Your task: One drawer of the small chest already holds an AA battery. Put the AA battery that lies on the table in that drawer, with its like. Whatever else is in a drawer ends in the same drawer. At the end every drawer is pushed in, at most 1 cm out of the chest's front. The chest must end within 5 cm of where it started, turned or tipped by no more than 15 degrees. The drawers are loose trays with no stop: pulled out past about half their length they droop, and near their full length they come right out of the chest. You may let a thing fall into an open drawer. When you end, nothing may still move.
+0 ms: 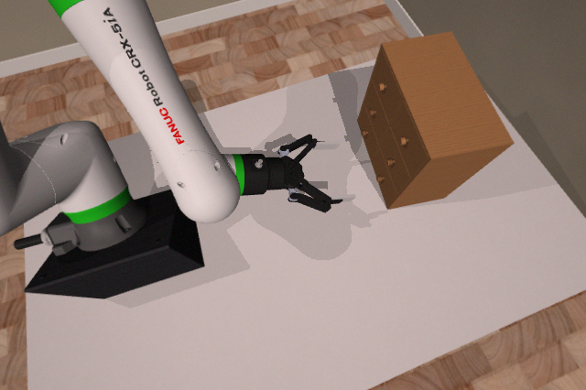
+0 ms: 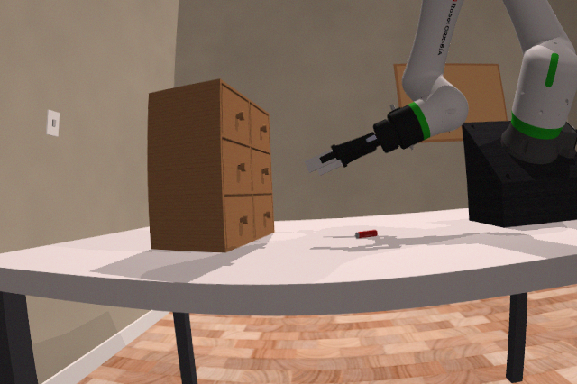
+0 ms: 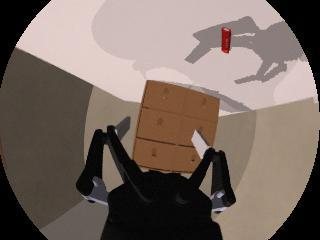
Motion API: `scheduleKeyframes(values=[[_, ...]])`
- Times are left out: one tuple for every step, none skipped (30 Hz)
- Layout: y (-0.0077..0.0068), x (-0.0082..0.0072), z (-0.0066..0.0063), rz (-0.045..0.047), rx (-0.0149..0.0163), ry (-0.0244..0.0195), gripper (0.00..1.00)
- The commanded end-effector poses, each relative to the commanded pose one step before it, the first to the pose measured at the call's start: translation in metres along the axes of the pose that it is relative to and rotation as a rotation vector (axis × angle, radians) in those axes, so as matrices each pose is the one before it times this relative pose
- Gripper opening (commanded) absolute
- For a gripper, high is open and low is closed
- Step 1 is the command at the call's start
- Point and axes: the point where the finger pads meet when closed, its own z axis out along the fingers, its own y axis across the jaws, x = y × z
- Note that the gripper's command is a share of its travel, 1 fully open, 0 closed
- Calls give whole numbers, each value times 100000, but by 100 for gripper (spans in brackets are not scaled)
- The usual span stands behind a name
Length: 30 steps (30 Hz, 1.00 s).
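The small wooden chest point(image 1: 426, 121) stands at the far right of the white table, with several drawers in two columns, all pushed in; it also shows in the exterior view point(image 2: 209, 165) and the wrist view point(image 3: 176, 127). The red AA battery point(image 2: 366, 233) lies on the table in front of the chest, also seen in the wrist view point(image 3: 226, 40); in the top view my arm hides it. My gripper point(image 1: 330, 170) point(image 2: 316, 165) is open and empty. It hangs tilted down in the air, pointing at the chest's front at about middle-drawer height, well above the battery and apart from the chest point(image 3: 160, 131).
The robot's black base point(image 1: 118, 257) point(image 2: 512, 175) sits at the table's left side. A wall runs close behind and beside the chest. The table's front edge is near in the exterior view.
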Motion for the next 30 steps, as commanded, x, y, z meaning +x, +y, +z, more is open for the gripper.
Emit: scheduleKeyframes(values=[[-98, 93, 33, 139, 179, -257, 100], [-1, 0, 1, -1, 3, -16, 100], [0, 0, 0, 0, 0, -2, 100], [0, 0, 0, 0, 0, 0, 20], [0, 0, 0, 0, 0, 0, 20], [0, 0, 0, 0, 0, 0, 20], [0, 0, 0, 0, 0, 0, 20], [0, 0, 0, 0, 0, 0, 20], [0, 0, 0, 0, 0, 0, 20], [0, 0, 0, 0, 0, 0, 20], [0, 0, 0, 0, 0, 0, 20], [0, 0, 0, 0, 0, 0, 20], [0, 0, 0, 0, 0, 0, 20], [0, 0, 0, 0, 0, 0, 20], [0, 0, 0, 0, 0, 0, 20], [0, 0, 0, 0, 0, 0, 20], [0, 0, 0, 0, 0, 0, 20], [0, 0, 0, 0, 0, 0, 20], [0, 0, 0, 0, 0, 0, 20], [0, 0, 0, 0, 0, 0, 20], [0, 0, 0, 0, 0, 0, 20], [0, 0, 0, 0, 0, 0, 20], [0, 0, 0, 0, 0, 0, 20], [0, 1, 2, 0, 0, 0, 20], [0, 8, 11, 0, 0, 0, 20], [0, 20, 27, 0, -1, 0, 20], [0, 37, 50, 1, -1, 0, 20], [0, 57, 78, 1, -1, 0, 20], [0, 81, 109, 0, 0, 0, 20], [-1, 106, 142, -1, 2, 0, 20]])
